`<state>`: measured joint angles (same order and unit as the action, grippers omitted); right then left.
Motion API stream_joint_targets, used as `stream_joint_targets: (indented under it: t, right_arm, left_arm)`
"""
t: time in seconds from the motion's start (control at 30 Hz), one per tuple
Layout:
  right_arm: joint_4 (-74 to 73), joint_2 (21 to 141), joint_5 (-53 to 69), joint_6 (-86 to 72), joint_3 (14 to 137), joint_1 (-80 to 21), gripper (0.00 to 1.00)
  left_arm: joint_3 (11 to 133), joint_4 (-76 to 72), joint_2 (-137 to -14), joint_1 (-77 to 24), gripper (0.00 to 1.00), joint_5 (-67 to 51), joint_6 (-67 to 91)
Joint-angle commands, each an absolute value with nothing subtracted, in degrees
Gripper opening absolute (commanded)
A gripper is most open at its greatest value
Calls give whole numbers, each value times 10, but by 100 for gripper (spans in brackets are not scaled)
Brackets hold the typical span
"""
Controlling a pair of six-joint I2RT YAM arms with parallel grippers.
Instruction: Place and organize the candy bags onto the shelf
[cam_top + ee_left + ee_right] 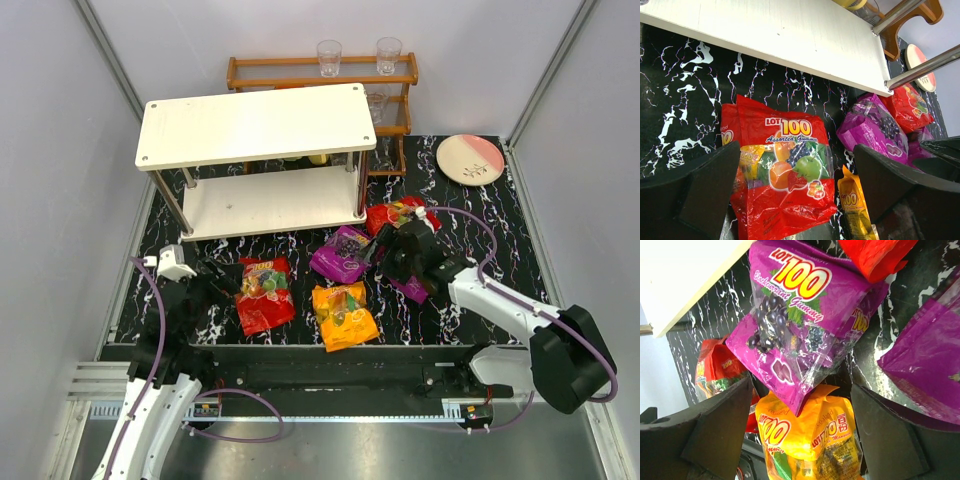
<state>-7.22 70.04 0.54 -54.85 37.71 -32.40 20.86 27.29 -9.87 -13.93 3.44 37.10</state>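
Five candy bags (343,315) lie on the black marbled bench (530,240) at five o'clock of the shelf (255,125); left pincer (797,165) and right pincer (800,390) both gape wide, holding nothing.

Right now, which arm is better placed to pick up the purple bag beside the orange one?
Right. The right gripper hangs open directly over that purple bag; the left gripper is open over a red bag, farther away.

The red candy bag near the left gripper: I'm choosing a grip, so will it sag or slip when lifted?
Probably floppy: the red candy bag has crinkled film and would likely sag. Its glossy surface may slip. Lying flat, it seems unlikely to roll.
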Motion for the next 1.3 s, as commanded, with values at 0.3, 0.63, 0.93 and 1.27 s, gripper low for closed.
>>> stream_joint_targets:
  t: [0.3,0.63,0.93,1.27]
  right_arm:
    - [-52,710,-2,-542,396,-356,88]
    - [29,819,-23,-546,406,-362,51]
    - [73,797,28,-482,448,-396,0]
    - [85,831,168,-361,547,-467,0]
  left_arm:
    - [218,242,-104,-142,99,25,367]
    - [215,238,-109,-142,99,23,367]
    - [219,243,-108,-142,99,20,369]
    - [301,272,-155,-142,99,54,343]
